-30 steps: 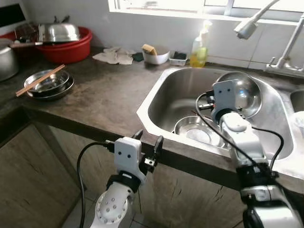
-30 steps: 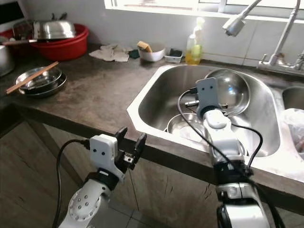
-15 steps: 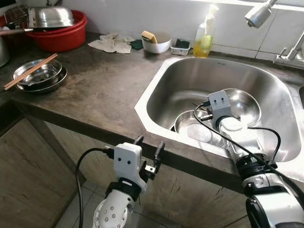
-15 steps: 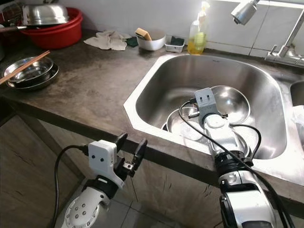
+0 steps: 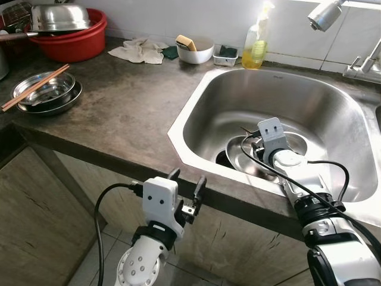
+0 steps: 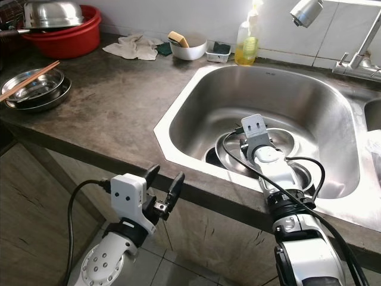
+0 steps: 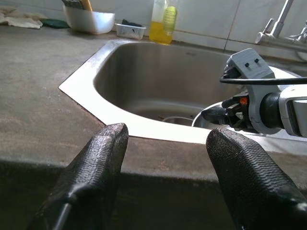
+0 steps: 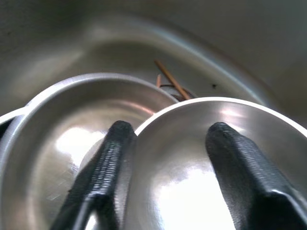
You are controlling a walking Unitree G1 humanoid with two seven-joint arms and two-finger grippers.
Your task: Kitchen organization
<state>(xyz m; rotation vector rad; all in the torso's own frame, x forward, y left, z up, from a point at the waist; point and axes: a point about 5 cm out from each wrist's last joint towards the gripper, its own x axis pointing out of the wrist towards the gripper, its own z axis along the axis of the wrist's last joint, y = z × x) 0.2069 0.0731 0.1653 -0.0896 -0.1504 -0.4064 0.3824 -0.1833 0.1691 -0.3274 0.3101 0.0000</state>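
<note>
Two steel bowls lie overlapping on the sink (image 5: 196,107) floor: a nearer bowl (image 8: 201,187) and one behind it (image 8: 57,143). My right gripper (image 8: 169,128) is down in the sink, open, right over them. One finger (image 8: 103,172) sits just outside the nearer bowl's rim, the other finger (image 8: 244,167) above its inside. A thin chopstick (image 8: 169,79) lies by the drain behind the bowls. In the head view that gripper (image 5: 253,140) points at the bowls (image 5: 238,156). My left gripper (image 5: 187,177) hangs open and empty before the counter's front edge.
The dark counter (image 5: 119,113) carries stacked steel dishes with chopsticks (image 5: 47,95), a red basin with a steel bowl (image 5: 65,27), a cloth (image 5: 140,50), a white bowl with a sponge (image 5: 195,50) and a soap bottle (image 5: 255,47). The tap (image 5: 324,15) overhangs the sink's back right.
My right gripper has sunk from mid-sink down to the bowls on the sink floor. The large bowl beside it now lies flatter. The camera has tilted down; the left arm stayed put.
</note>
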